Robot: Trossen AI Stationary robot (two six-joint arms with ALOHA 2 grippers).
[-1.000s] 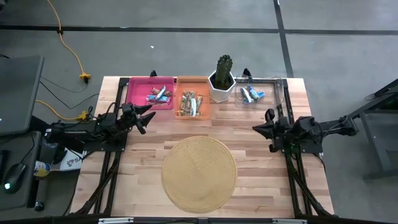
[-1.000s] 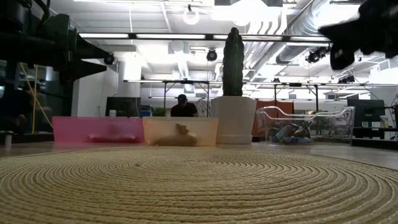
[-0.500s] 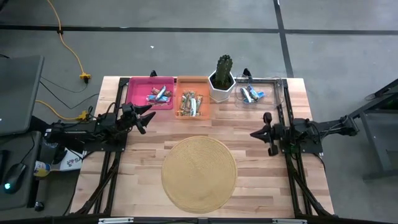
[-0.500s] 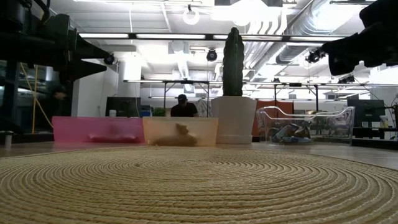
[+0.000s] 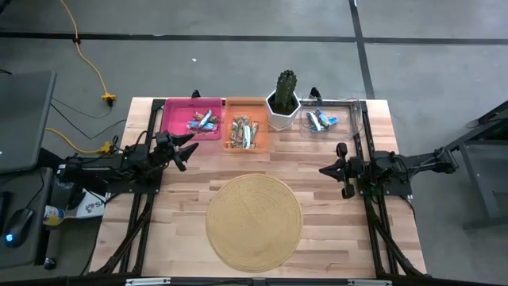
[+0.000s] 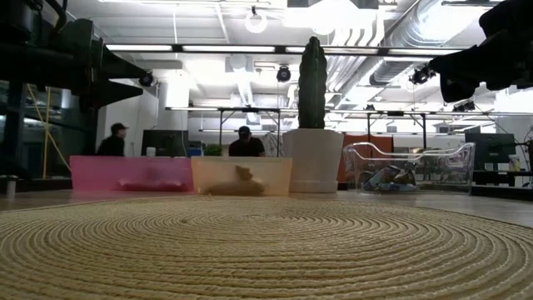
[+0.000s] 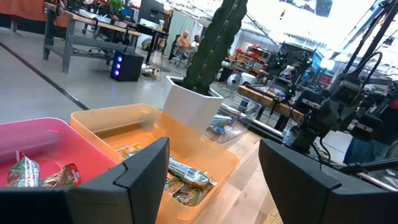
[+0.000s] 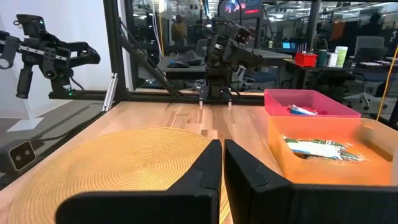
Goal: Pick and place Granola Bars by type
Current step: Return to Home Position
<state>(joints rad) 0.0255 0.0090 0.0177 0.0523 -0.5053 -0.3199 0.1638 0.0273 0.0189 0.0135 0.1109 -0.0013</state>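
Moved: the right gripper (image 8: pixel 222 148) has been turned and lowered slightly over the last second. The left gripper (image 5: pixel 187 153) is unchanged, and a person (image 6: pixel 112 139) has come into view far behind the table.
Step in hand: the return to the rest pose is judged nearly complete, with both arms drawn back to their table edges.
Left fingers: spread wide, nothing held, pointed toward the bins.
Right fingers: closed almost together, nothing held, aimed across the round woven mat (image 5: pixel 254 222).
Granola Bars (image 5: pixel 242 131): all those seen lie sorted in the pink bin (image 5: pixel 171 119), the orange bin (image 5: pixel 246 101) and the transparent bin (image 5: pixel 355 119), the last one beyond the cactus (image 5: pixel 285 83). None is seen on the mat.
Next move: probably only settling of the arms is called for; no bar appears left to be picked.
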